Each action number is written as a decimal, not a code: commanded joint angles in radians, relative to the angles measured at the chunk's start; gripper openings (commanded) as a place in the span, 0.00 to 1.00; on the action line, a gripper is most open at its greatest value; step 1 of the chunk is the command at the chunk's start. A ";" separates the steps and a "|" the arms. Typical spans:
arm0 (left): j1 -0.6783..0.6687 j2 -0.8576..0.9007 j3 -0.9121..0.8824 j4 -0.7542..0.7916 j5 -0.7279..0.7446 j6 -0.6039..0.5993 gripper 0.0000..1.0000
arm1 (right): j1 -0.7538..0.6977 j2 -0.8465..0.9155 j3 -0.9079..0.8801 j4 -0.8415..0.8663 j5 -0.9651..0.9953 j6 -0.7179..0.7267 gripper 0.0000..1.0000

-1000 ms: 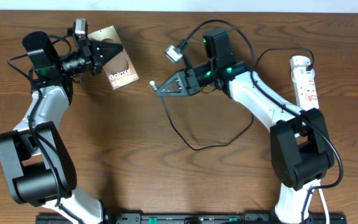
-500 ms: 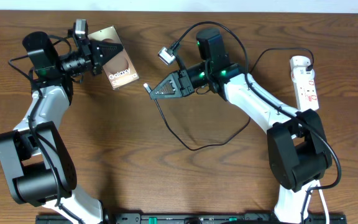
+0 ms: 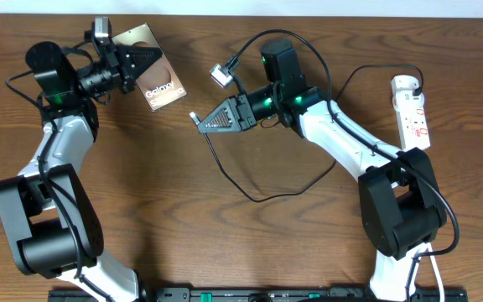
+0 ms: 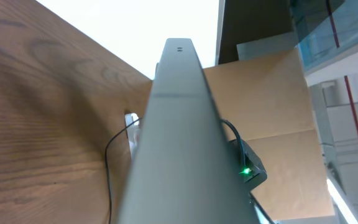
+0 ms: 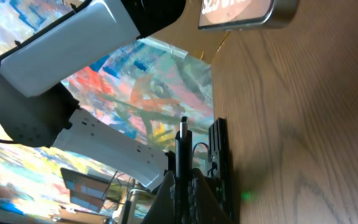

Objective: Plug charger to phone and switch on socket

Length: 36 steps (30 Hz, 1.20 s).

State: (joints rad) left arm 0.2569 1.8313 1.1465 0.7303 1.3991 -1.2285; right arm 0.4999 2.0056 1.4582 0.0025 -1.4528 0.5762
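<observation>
Slack of the charger (image 3: pixel 257 200) loops on the table (image 3: pixel 225 252) in front of the arm bases. It then climbs right to the far end of the socket (image 3: pixel 412 107), where its plug is too small to make out. Further in, the right gripper (image 3: pixel 201 125) is clamped on the charger's other end. The tip (image 5: pixel 183 127) pokes out leftward, near the phone (image 3: pixel 164 88) but apart from it. The left gripper (image 3: pixel 148 59) grasps the phone, tilted above the far left of the table.

From the left wrist, the phone's grey edge (image 4: pixel 173 137) fills the middle and hides the fingers. From the right wrist, the phone (image 5: pixel 238 12) is cut off at the top, its lettering partly lost.

The table is brown wood grain. Beyond it stand cardboard sheets (image 4: pixel 272 93) and a brightly painted panel (image 5: pixel 142 93).
</observation>
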 commanded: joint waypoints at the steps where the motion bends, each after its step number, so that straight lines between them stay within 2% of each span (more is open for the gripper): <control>1: -0.001 -0.009 0.005 0.013 0.000 -0.050 0.07 | 0.006 0.009 0.011 0.010 0.003 0.023 0.01; 17: -0.057 -0.009 0.005 0.053 0.004 -0.068 0.07 | 0.020 0.009 0.011 0.010 0.003 0.022 0.01; 25: -0.004 -0.008 0.005 0.054 -0.035 -0.068 0.07 | 0.010 0.009 0.011 -0.010 0.009 0.037 0.01; 32: 0.069 -0.008 0.005 0.054 -0.030 -0.092 0.07 | -0.006 0.009 0.011 -0.206 0.224 -0.011 0.01; 36: 0.087 -0.008 0.005 0.055 0.007 -0.093 0.07 | -0.016 0.009 0.012 -0.467 0.572 -0.092 0.01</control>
State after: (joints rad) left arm 0.3389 1.8313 1.1465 0.7681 1.3663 -1.3094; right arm 0.4946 2.0056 1.4666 -0.3599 -1.1732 0.5568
